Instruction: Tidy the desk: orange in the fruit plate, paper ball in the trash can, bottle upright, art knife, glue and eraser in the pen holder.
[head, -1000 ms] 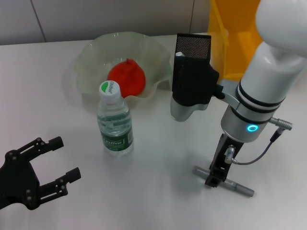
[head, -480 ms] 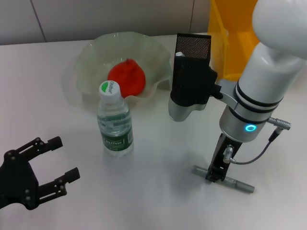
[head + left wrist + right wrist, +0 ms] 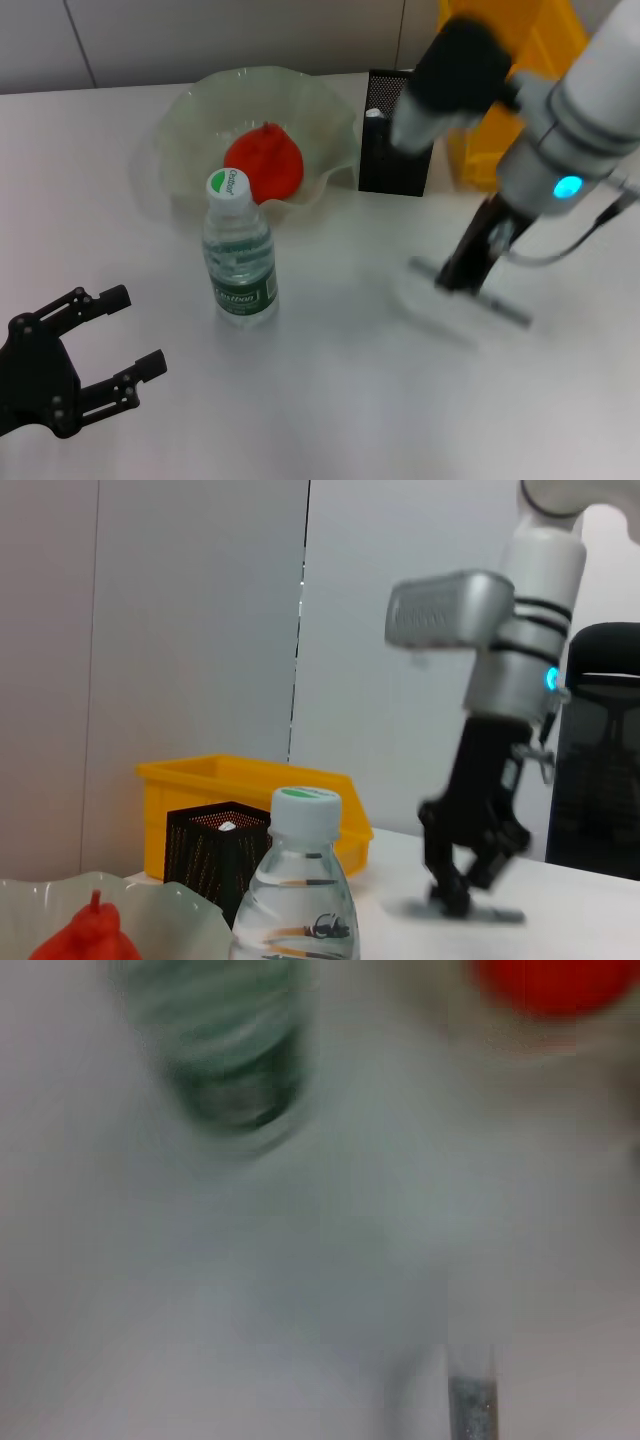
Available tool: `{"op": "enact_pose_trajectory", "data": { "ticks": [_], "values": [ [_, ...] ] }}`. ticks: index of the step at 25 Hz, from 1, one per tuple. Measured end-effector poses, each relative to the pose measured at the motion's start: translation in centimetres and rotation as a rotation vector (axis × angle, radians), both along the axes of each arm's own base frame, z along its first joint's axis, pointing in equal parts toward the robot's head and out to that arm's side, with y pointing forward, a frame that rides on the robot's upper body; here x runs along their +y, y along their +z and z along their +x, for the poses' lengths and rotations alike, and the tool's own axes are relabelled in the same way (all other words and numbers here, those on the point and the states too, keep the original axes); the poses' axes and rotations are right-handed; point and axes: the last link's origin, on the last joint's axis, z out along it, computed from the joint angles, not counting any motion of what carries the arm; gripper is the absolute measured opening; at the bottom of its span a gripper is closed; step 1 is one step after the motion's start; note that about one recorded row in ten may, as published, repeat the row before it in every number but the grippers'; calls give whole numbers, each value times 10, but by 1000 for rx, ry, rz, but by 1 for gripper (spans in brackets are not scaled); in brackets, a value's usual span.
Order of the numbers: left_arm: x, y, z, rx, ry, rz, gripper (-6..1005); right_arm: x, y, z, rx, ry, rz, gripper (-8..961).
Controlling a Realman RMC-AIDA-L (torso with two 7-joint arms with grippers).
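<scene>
The right end effector (image 3: pixel 464 272) is clamped on the slim grey metal art knife (image 3: pixel 500 306), held above the white desk (image 3: pixel 330 400) near the black mesh pen holder (image 3: pixel 385 150). The left end effector (image 3: pixel 125 345) rests spread apart.

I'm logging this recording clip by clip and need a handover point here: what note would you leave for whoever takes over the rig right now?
Right gripper: shut on the art knife, held off the desk in front of the pen holder.
Left gripper: open, empty, low near the desk's front left.
Done: orange in the fruit plate; bottle upright.
Left: drop the art knife into the pen holder.
Glue, eraser and paper ball are not seen on the desk; something pale sits inside the holder, unidentifiable. A yellow bin stands behind the holder.
</scene>
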Motion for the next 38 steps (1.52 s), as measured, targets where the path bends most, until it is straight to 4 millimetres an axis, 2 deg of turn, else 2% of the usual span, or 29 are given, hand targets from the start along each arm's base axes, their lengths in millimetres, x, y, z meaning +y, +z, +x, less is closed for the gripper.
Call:
{"op": "enact_pose_trajectory", "data": {
  "ticks": [2, 3, 4, 8, 10, 13, 20, 23, 28, 38],
  "values": [
    [0, 0, 0, 0, 0, 0, 807, 7, 21, -3, 32, 21, 85, 142],
    [0, 0, 0, 0, 0, 0, 807, 14, 38, -7, 75, 49, 166, 142],
    [0, 0, 0, 0, 0, 0, 807, 14, 38, -7, 75, 49, 166, 142],
    [2, -1, 1, 1, -2, 2, 807, 30, 64, -15, 181, 144, 347, 141],
    [2, -1, 1, 1, -2, 2, 807, 32, 66, -16, 195, 160, 371, 140],
    [3, -1, 2, -1, -3, 2, 807, 47, 71, -17, 254, 222, 480, 140],
    [2, -2, 1, -10, 8, 1, 806, 66, 71, -19, 373, 323, 579, 139],
    [1, -2, 0, -12, 14, -2, 806, 73, 69, -13, 383, 336, 612, 137],
    [0, -3, 0, -16, 17, -4, 806, 82, 55, -2, 420, 347, 624, 143],
    [1, -4, 0, -17, 22, -8, 807, 84, 40, 4, 453, 322, 595, 182]
  ]
}}
